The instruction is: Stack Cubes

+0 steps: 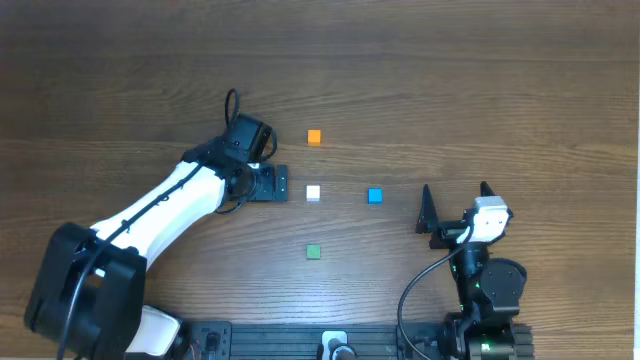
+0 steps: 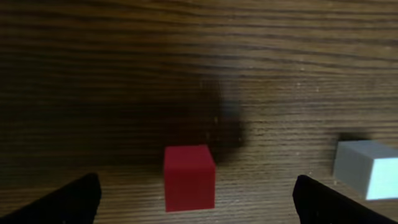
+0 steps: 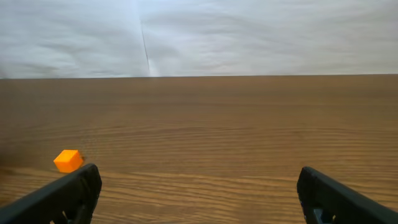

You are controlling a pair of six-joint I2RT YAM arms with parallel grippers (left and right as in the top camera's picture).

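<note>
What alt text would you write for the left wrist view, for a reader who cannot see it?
A small red cube stands on the dark wooden table, centred just ahead of the left pincer, whose two black fingers are spread wide and touch nothing. A small white cube sits off to one side, apart from the red one.

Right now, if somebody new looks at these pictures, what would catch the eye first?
The left claw, open, hangs over a red cube that shows between its fingers, untouched. Close by lies a white cube; an orange cube, a blue cube and a green cube sit apart around it on the wooden table. The right claw stands open at the right, holding nothing.
</note>
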